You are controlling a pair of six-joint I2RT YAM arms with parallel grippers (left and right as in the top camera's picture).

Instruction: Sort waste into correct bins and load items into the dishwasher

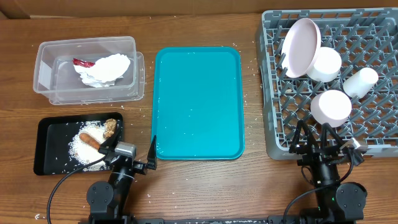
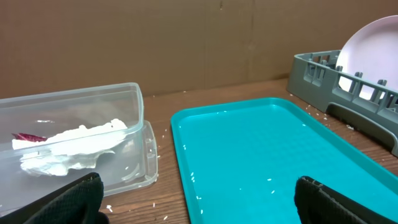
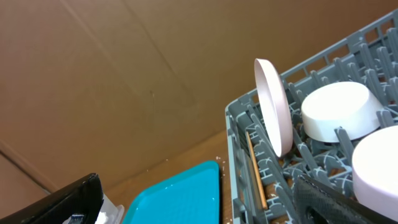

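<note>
The left hand [image 1: 129, 152] and right hand [image 1: 320, 147] gape empty at the near edge; the plate [image 1: 301, 38] (leaning, far right corner) could topple if the rack [image 1: 379, 124] gets bumped

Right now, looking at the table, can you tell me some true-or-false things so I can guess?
1. The teal tray lies between the clear tub and the grey rack. True.
2. The plate lies flat on the teal tray. False: it stands on edge in the grey rack.
3. The white napkin is in the clear tub. True.
4. The orange stick is in the clear tub too. False: it lies in the black tray, by the rice.
5. The left gripper and right gripper each hold something. False: both are open and empty.
</note>
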